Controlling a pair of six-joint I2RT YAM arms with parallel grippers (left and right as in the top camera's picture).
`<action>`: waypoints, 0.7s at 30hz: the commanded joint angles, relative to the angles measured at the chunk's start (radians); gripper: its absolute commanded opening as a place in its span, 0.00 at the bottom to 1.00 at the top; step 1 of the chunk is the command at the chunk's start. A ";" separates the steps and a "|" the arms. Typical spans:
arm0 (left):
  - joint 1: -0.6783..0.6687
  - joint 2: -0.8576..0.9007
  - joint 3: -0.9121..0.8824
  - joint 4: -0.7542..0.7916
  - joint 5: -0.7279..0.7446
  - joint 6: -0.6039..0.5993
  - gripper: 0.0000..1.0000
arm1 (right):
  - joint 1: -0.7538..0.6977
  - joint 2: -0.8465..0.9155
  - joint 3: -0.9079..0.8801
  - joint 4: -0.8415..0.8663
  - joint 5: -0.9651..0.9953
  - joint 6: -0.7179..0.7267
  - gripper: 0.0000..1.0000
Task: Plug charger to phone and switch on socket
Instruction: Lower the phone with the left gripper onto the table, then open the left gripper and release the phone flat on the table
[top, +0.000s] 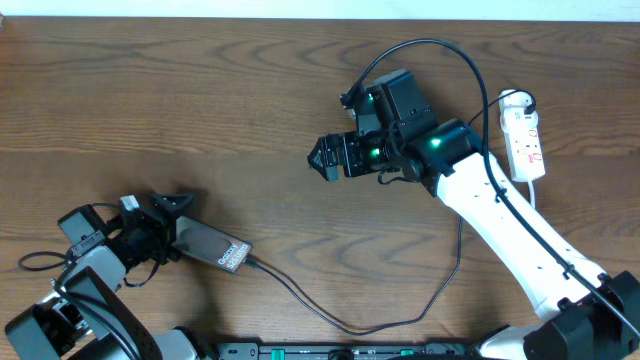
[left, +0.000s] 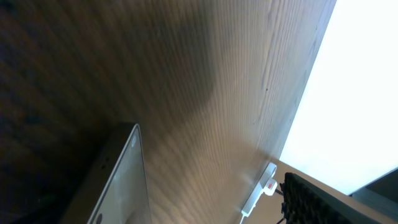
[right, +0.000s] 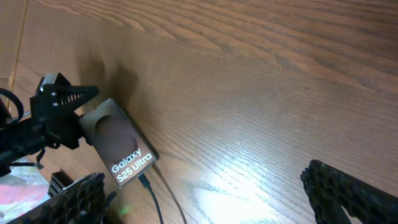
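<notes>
The phone (top: 212, 245) is held up off the table at the lower left, its "Galaxy S25 Ultra" lettering showing in the right wrist view (right: 121, 146). My left gripper (top: 170, 228) grips the phone's left end. The left wrist view shows the phone's edge (left: 118, 180) close up. The black charger cable (top: 340, 322) has its plug tip (right: 144, 182) seated at the phone's right end and loops along the front edge, then up towards the right. The white socket strip (top: 525, 135) lies at the far right. My right gripper (top: 322, 158) is open and empty, hovering mid-table above the bare wood (right: 211, 193).
The socket strip also shows small in the left wrist view (left: 261, 190), beside one of the left arm's dark fingers (left: 311, 199). The right arm's white link (top: 510, 230) slants across the right side. A pale wall borders the table's far edge.
</notes>
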 joint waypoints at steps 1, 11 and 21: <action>0.004 0.040 -0.042 -0.011 -0.195 0.010 0.86 | 0.008 -0.014 0.010 -0.005 0.005 -0.019 0.99; 0.004 0.040 -0.040 0.164 -0.220 0.010 0.86 | 0.008 -0.014 0.010 -0.019 0.005 -0.020 0.99; 0.003 0.040 0.020 0.198 -0.212 0.011 0.87 | 0.008 -0.014 0.010 -0.018 0.009 -0.035 0.99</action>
